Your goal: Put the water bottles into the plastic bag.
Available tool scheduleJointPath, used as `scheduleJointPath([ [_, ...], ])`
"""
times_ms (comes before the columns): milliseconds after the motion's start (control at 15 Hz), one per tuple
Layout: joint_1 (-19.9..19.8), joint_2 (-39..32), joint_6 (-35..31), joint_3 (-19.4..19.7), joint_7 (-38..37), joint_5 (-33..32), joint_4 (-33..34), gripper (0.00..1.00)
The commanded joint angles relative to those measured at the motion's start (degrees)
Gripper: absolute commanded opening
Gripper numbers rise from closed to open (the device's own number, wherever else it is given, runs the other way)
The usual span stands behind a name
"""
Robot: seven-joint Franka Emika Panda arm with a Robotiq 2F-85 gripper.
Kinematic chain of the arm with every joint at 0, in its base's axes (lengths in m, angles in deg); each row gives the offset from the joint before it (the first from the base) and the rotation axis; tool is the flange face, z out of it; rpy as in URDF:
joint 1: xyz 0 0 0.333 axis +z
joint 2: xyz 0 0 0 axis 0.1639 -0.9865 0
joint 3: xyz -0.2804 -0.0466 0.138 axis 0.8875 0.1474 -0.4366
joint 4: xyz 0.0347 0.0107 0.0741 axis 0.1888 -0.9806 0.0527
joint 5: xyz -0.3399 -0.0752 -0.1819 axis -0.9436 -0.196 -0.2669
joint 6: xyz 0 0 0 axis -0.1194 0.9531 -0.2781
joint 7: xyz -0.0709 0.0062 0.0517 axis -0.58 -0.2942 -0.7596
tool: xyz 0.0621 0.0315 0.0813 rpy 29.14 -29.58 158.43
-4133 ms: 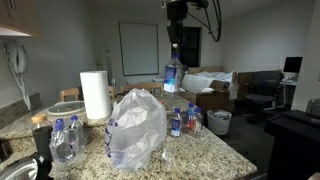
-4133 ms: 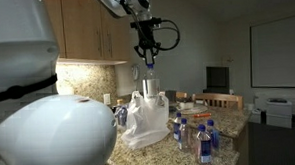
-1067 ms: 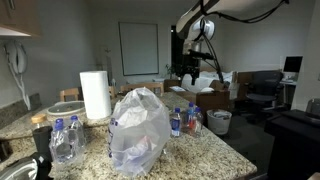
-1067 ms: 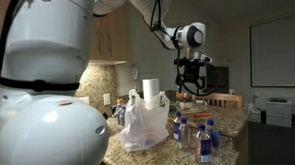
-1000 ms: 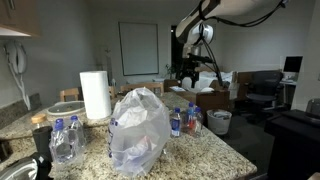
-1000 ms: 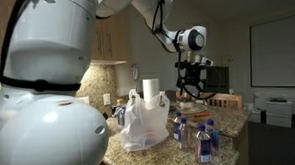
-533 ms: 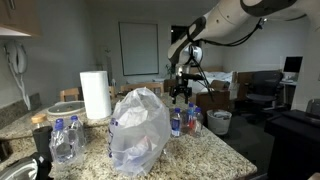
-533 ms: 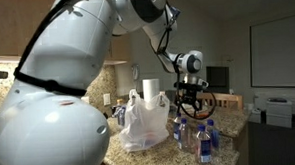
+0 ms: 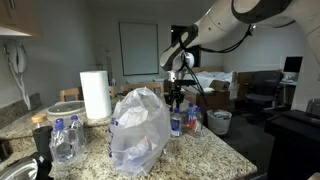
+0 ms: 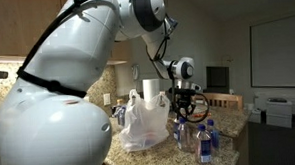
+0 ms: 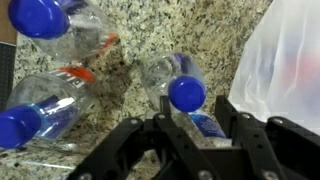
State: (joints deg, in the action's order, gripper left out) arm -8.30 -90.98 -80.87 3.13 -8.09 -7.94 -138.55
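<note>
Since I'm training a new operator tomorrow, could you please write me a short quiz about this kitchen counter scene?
1. True or false: the paper towel roll stands upright on the counter.
2. In the wrist view, what lies between the fingers of the gripper? A) a bottle B) the paper towel roll C) a mug
3. How many blue caps show in the wrist view?

Key: 1 true. 2 A. 3 three.
</note>
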Motion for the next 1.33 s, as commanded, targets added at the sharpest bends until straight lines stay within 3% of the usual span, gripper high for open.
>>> scheduleJointPath([
  [0, -0.2, 0.1, 0.4, -0.3, -1.9, -1.6, -0.1, 0.20],
  [133, -0.4, 0.4, 0.4, -0.1, -2.1, -1.6, -0.4, 0.07],
  [400, -0.7, 0.4, 0.7, 0.4, -3.0, -1.7, -0.1, 0.01],
  [467, -0.7, 0.7, 0.5, 0.4, -3.0, -1.5, -0.4, 0.27],
  [667, -0.6, 1.2, 0.4, 0.4, -2.9, -1.7, -1.1, 0.33],
  [1267, 0.1, 3.0, -0.9, -0.8, -1.3, -2.4, -4.9, 0.90],
])
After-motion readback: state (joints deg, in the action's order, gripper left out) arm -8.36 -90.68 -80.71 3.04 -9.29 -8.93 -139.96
